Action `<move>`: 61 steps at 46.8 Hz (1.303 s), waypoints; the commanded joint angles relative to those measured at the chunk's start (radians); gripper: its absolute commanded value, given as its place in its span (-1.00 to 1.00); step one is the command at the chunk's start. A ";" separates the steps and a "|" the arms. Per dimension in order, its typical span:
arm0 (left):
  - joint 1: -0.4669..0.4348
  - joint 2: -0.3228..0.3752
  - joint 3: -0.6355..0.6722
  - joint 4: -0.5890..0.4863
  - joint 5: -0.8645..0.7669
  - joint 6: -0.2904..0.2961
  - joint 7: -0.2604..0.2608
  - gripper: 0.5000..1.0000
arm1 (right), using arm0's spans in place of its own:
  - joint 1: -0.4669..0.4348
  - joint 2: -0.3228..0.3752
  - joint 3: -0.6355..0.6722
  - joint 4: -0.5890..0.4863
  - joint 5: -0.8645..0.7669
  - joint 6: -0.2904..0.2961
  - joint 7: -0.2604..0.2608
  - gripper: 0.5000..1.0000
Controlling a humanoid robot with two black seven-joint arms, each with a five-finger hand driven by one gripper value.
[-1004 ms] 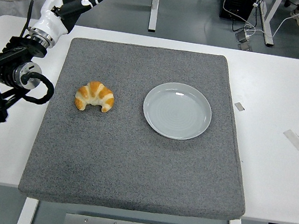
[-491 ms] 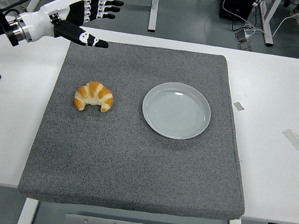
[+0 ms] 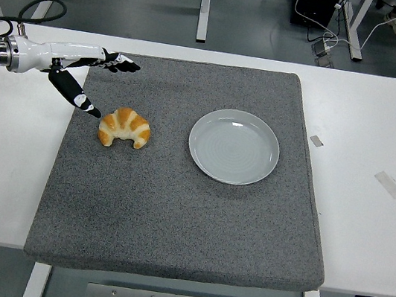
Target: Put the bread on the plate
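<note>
A golden croissant [image 3: 125, 128] lies on the grey mat [image 3: 174, 205], left of centre. An empty pale grey plate [image 3: 234, 146] sits on the mat to its right. My left hand [image 3: 96, 79] comes in from the left edge, white and black, with fingers spread and holding nothing. Its fingers [image 3: 121, 64] point right above the croissant's far side, and its thumb [image 3: 83, 102] reaches down close to the croissant's left end, apart from it. The right arm is out of view.
The mat lies on a white table [image 3: 367, 220]. Two small pieces of tape [image 3: 388, 184] lie on the table at the right. Table legs and cables show on the floor behind.
My left hand has swung down from raised and upright to level, and has moved closer to the croissant. The croissant and plate have not moved.
</note>
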 commanded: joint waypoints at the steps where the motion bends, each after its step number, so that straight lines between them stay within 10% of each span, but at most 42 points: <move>1: 0.008 -0.001 0.008 -0.001 0.032 0.023 0.000 0.91 | 0.000 0.000 0.000 0.000 0.000 0.000 0.000 1.00; 39: -0.006 -0.125 0.180 0.002 0.039 0.239 0.000 0.80 | 0.002 0.000 0.000 0.000 0.000 0.000 0.000 1.00; 61: 0.002 -0.164 0.191 0.029 0.043 0.261 0.000 0.49 | 0.002 0.000 0.000 0.000 0.000 0.000 0.000 1.00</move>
